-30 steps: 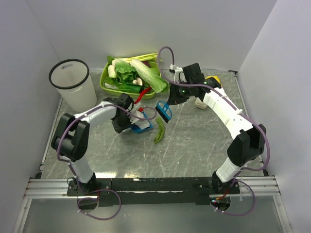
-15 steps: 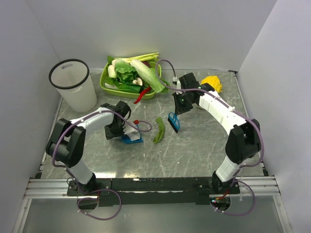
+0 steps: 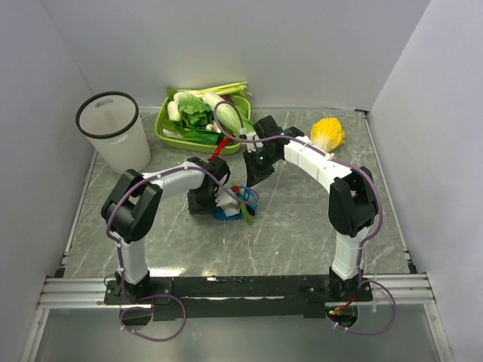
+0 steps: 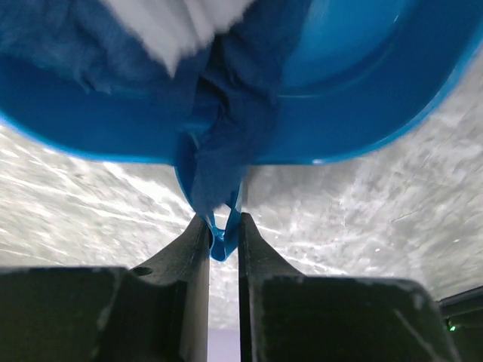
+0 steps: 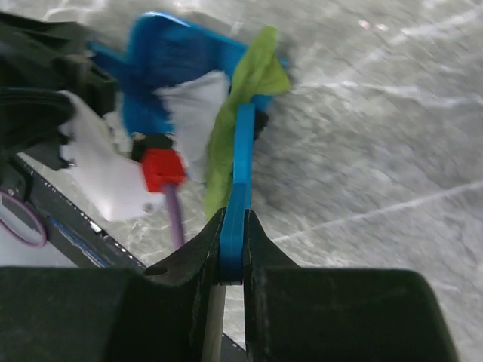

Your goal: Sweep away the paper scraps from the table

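My left gripper (image 3: 213, 198) is shut on the handle (image 4: 224, 240) of a blue dustpan (image 3: 226, 214) resting on the table (image 3: 302, 226). In the left wrist view the dustpan (image 4: 362, 90) holds a white paper scrap (image 4: 177, 23) and a dark blue scrap (image 4: 226, 113). My right gripper (image 3: 255, 176) is shut on a blue brush (image 3: 247, 197) at the dustpan's mouth. In the right wrist view the brush handle (image 5: 235, 226) presses a green scrap (image 5: 253, 90) and a white scrap (image 5: 192, 113) against the dustpan (image 5: 173, 53).
A white bin (image 3: 113, 136) stands at the back left. A lime-green tray (image 3: 167, 132) of leafy vegetables sits at the back centre, with a red chilli (image 3: 219, 147) in front of it. A yellow object (image 3: 327, 133) lies at the back right.
My right gripper has swept the brush left and nearer, pushing the green scrap to the dustpan. My left gripper has slid the dustpan right to meet it.
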{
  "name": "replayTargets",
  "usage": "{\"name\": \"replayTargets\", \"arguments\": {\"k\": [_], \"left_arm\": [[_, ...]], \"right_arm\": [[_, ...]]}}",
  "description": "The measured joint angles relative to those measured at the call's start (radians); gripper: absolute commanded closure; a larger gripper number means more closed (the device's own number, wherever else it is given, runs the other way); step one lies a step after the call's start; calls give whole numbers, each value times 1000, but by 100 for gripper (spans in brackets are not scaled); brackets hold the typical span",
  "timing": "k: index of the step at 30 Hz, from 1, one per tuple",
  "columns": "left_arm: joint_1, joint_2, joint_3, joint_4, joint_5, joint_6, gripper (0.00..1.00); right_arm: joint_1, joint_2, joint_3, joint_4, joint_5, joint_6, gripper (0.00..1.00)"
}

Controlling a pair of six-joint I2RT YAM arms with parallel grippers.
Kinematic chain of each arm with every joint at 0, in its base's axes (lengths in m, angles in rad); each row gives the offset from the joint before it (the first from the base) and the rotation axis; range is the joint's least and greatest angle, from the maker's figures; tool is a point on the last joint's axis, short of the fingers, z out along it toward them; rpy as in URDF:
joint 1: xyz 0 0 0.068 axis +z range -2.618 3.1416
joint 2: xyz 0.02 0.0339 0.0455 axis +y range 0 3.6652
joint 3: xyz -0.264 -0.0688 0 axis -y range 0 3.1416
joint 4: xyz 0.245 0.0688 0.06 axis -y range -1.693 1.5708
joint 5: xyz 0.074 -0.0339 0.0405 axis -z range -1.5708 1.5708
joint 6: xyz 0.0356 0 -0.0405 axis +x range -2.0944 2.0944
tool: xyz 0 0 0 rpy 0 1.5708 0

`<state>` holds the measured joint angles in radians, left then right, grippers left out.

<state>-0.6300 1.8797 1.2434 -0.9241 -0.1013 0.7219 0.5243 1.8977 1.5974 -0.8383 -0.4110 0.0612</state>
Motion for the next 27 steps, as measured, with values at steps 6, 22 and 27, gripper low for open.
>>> {"name": "replayTargets", "arguments": {"k": [6, 22, 27], "left_arm": [[0, 3, 18, 17, 53, -32, 99], [23, -110, -106, 151, 214, -53, 99], [47, -151, -154, 207, 269, -53, 99]], "right_arm": [[16, 0, 6, 4, -27, -22, 100], [17, -21, 63, -5, 62, -50, 100], [66, -83, 121, -18, 121, -118, 100]]}}
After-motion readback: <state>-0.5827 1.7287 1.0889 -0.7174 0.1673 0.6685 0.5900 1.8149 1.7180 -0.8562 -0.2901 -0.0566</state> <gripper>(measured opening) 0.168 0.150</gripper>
